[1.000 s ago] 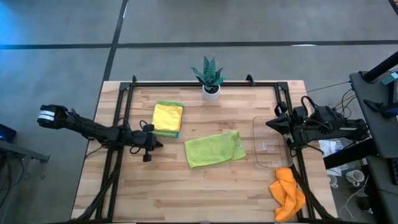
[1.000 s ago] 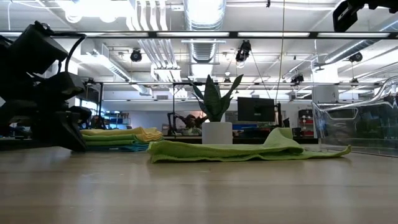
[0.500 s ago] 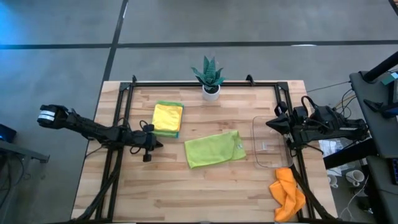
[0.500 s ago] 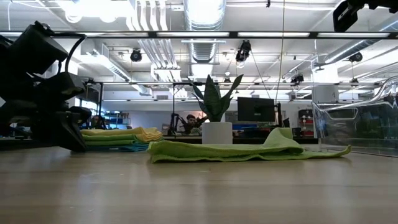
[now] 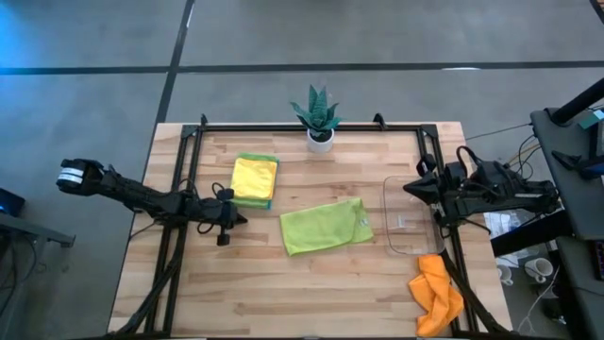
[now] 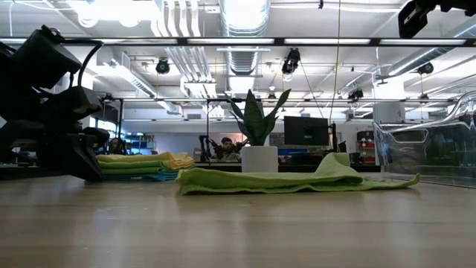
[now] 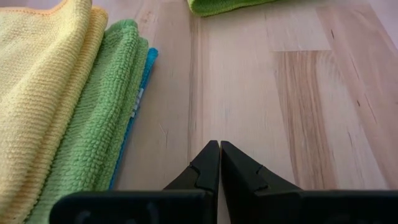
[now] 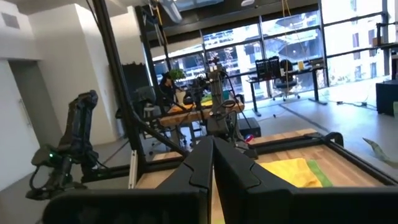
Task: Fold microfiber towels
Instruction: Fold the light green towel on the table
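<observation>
Spreading under everything is a grey concrete floor (image 5: 283, 38) crossed by dark seams, and on it stands the pale butcher-block wooden bench (image 5: 283, 293), edged by a black metal frame (image 5: 311, 127). Beyond it, the low view shows an open workshop with white ceiling ducts (image 6: 242, 22), strip lights and a dark monitor (image 6: 305, 130).

Near the bench's middle lies a lime green microfiber towel (image 5: 326, 227), folded over into a rough rectangle with one corner turned up. Toward the far left sits a folded stack of towels (image 5: 255, 179), yellow on top, green beneath, light blue at the bottom. A crumpled orange towel (image 5: 436, 293) hangs at the near right corner. Just beside it, along the right edge, rests a clear plastic tray (image 5: 401, 222). A small green potted plant in a white pot (image 5: 318, 118) stands at the far edge.

The left pincer (image 5: 229, 221) rests low on the bench near the stack, clenched on nothing. The right pincer (image 5: 413, 187) hovers over the tray's far end, likewise clenched and empty.
</observation>
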You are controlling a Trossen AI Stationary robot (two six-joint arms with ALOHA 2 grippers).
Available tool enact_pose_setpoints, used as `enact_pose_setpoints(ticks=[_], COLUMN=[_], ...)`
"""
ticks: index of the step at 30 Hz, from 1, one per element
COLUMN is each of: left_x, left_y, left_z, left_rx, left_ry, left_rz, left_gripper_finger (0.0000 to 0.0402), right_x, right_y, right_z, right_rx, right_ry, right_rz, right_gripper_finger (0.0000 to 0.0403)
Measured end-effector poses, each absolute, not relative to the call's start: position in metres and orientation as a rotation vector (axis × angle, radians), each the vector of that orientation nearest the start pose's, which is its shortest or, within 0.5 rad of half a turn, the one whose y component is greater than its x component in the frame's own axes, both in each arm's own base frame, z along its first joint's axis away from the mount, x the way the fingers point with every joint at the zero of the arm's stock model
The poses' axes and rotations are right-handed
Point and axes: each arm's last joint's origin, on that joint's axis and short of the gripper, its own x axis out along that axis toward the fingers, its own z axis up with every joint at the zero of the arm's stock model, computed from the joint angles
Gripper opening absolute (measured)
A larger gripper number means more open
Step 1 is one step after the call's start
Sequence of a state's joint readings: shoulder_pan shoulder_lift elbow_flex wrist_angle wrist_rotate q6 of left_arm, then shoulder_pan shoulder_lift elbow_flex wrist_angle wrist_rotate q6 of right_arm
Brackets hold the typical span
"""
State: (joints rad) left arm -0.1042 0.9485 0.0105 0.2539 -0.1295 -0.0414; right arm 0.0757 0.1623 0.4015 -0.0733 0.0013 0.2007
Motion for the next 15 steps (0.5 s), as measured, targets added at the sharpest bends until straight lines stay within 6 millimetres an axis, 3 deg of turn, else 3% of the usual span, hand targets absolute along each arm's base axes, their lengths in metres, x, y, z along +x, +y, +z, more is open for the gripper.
enact_pose_setpoints(ticks=[15], left_x=[0.134], left_y=[-0.010], left_z=[0.095], left_rx=[0.040], left_ry=[0.678], left_rz=[0.039], left_gripper_finger=[0.0000], right_x=[0.086], right_y=[0.003], right_z=[0.264], right_rx=[0.289], right_ry=[-0.154], right_rz=[-0.012], right_gripper_finger=[0.0009])
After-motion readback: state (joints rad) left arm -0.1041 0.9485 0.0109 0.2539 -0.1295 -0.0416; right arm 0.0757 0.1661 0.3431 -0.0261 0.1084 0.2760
